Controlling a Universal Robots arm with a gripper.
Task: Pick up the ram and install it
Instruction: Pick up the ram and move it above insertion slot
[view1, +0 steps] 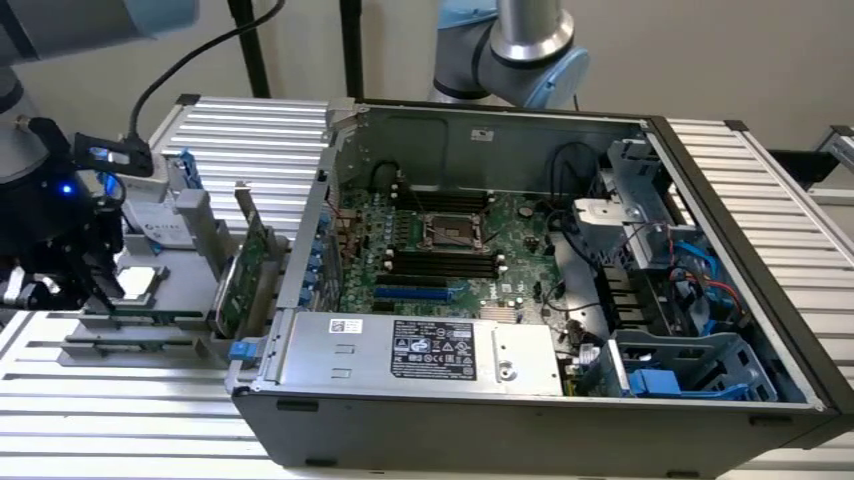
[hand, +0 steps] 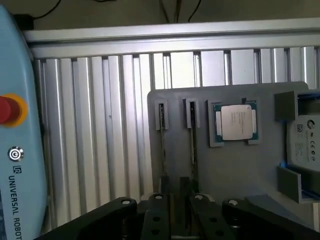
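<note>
Two ram sticks stand on edge in slots of a grey holder plate: one ram and a second ram beside it. My gripper hangs over the near end of these sticks, closest to the first one. In the exterior view the black gripper is at the far left, above the holder and outside the open computer case. The motherboard's black memory slots lie inside the case.
On the holder there is also a processor chip, a silver hard drive and a tall green expansion card. A pale blue Universal Robots part with a red button stands close beside the gripper. A ribbed aluminium table lies underneath.
</note>
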